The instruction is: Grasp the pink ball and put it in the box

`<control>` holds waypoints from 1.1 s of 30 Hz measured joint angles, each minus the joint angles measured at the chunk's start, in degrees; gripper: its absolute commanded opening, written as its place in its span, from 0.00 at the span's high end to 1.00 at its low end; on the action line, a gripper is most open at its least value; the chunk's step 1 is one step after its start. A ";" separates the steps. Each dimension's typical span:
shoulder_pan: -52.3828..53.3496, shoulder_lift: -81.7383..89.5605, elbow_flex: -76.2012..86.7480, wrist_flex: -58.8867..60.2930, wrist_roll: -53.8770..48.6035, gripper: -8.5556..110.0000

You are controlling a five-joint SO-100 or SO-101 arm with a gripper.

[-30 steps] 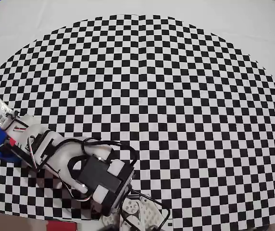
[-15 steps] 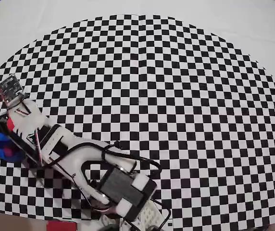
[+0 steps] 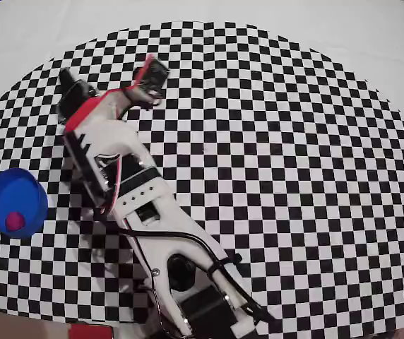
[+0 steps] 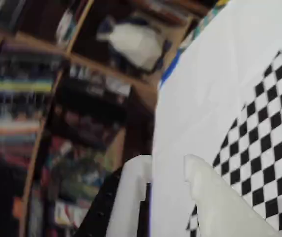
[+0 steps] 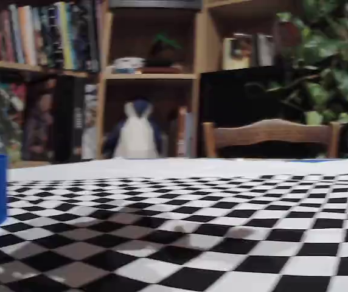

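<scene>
White printed arm (image 3: 142, 194) with black motor blocks, red trim near its tip, looping black cables, pale white fingers (image 4: 131, 192)

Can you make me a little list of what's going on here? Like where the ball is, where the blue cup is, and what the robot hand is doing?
ball: pink ball lies inside the box
box: blue round box, at the left edge of the checkered mat in the overhead view
gripper: gripper open, empty, away from the box
task: ball looks delivered
</scene>
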 measured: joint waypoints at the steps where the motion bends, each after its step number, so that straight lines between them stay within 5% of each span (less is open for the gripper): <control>1: 2.55 1.49 0.00 3.08 2.99 0.93; 7: 13.54 10.72 4.13 19.69 11.51 0.93; 18: 17.40 21.53 17.14 21.27 21.88 0.92; 33: 22.68 50.89 40.34 30.85 22.50 0.93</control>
